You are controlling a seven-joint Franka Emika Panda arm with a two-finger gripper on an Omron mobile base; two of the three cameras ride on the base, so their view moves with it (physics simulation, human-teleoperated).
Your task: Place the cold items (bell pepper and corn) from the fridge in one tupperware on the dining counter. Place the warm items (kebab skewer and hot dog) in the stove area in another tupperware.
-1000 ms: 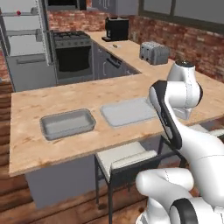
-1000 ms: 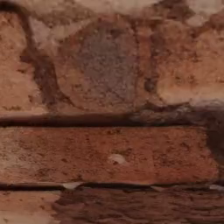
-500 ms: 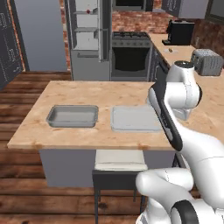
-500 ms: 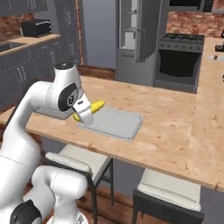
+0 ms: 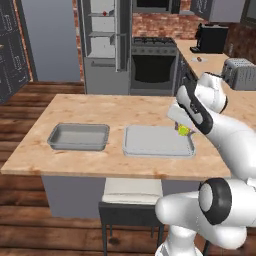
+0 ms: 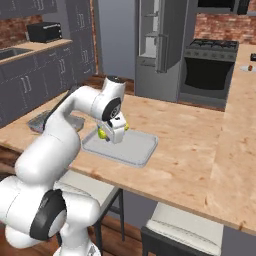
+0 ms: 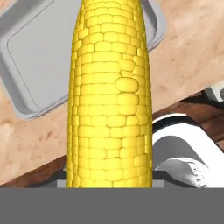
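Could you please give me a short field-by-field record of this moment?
held item: corn, clamped lengthwise in the gripper
gripper position: above the far right corner of the pale tray
pale tray contents: nothing in it
dark tray: left of the pale tray, nothing in it
surface: both trays sit apart on the counter
fridge: door open, behind the counter
stove: right of the fridge
step not yet done: corn not yet released into the tray
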